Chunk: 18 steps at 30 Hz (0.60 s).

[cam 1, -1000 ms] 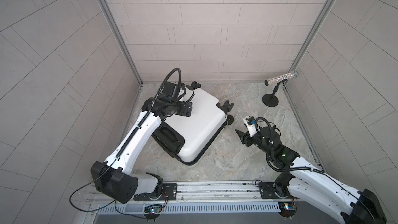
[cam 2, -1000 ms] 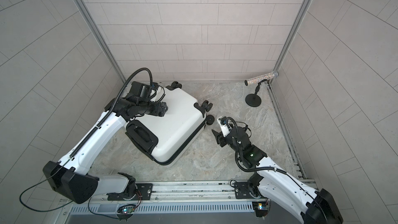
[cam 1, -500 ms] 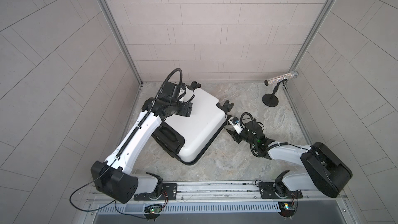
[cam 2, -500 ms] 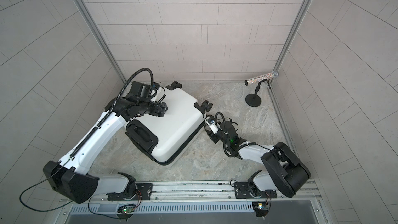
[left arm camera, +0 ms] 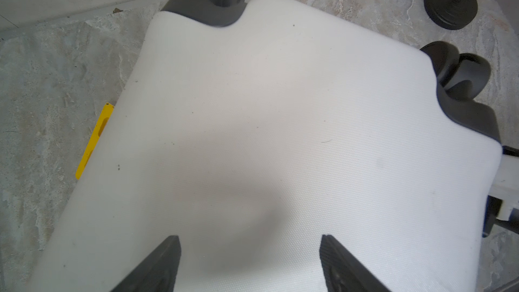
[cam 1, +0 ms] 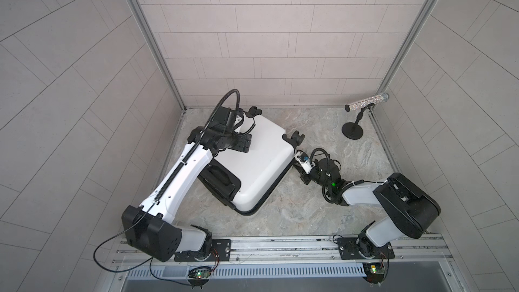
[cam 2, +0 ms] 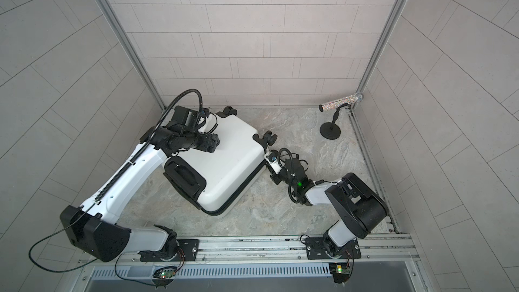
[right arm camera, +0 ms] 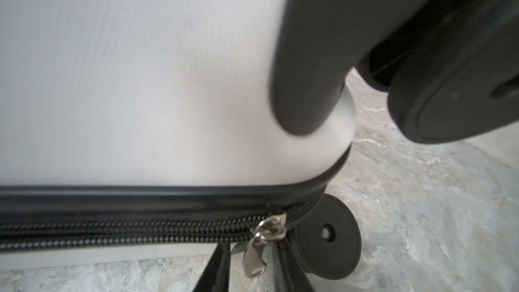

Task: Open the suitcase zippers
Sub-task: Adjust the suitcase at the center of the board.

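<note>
The small white hard-shell suitcase [cam 1: 261,164] lies flat on the grey marbled surface [cam 1: 295,209], one corner toward the arm bases. Its two shells are closed together, so the task looks barely begun.

In the right wrist view, the black zipper track [right arm camera: 140,233] round the seam appears meshed on both sides of the silver metal slider [right arm camera: 269,230]. As far as this stretch shows, nothing is unzipped yet; the rest of the seam is out of sight.

The right tool [right arm camera: 251,248] sits low at the suitcase's side seam, beside a black spinner wheel [right arm camera: 328,237]. Its two black fingers [right arm camera: 216,268] stand close on either side of the slider's hanging silver pull tab [right arm camera: 252,262]. Whether they pinch the tab or stand just off it I cannot tell.

By my judgement, what is left is nearly everything: secure the tab, run the slider along the seam, and do the same for any second slider.

Farther back, the left tool [left arm camera: 248,237] is over the white upper shell, jaws wide apart and holding nothing. Whether its tips touch the shell is unclear. It is well apart from the zipper.
</note>
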Available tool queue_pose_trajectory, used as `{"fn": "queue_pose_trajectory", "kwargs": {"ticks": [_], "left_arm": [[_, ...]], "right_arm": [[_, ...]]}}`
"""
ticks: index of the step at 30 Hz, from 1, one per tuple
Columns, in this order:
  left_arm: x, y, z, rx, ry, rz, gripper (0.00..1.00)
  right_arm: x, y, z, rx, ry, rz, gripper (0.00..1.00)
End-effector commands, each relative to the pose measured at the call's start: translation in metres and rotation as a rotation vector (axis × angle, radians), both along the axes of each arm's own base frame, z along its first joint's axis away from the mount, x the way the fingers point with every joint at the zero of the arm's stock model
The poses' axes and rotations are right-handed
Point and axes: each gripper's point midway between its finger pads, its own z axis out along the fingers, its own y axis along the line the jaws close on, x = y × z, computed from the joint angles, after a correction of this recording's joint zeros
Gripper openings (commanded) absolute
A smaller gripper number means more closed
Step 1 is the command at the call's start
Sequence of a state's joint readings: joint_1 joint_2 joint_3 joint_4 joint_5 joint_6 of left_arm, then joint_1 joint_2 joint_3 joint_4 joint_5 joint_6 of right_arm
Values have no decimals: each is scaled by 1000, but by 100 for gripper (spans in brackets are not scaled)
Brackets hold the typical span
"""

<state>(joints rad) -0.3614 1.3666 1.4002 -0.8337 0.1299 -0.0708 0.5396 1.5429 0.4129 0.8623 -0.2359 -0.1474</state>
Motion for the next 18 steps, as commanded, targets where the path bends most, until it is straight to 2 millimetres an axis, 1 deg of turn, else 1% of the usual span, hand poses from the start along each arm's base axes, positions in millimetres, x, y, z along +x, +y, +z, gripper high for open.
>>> {"fn": "queue_pose_trajectory", "kwargs": {"ticks": [1,8,11,13,16,18], "left_arm": [[2,0,0,12,-13,-6,84],[2,0,2,16,-12,-10,83],[2,-1,5,9,-17,-13,83],[1,-6,8,-9,-20,-42,82],[-4,-22,17,-69,-33,-119,81],[-7,-38,26,-109,-53,-180,80]], "right_arm": [[9,3,22,36,-80,-18,20],[3,1,28,55,-95,-10,0],[-2,2,31,65,-97,7,0],[-7,4,35,79,-104,27,0],[-20,8,45,104,-134,74,0],[-35,15,52,106,-150,122,0]]}}
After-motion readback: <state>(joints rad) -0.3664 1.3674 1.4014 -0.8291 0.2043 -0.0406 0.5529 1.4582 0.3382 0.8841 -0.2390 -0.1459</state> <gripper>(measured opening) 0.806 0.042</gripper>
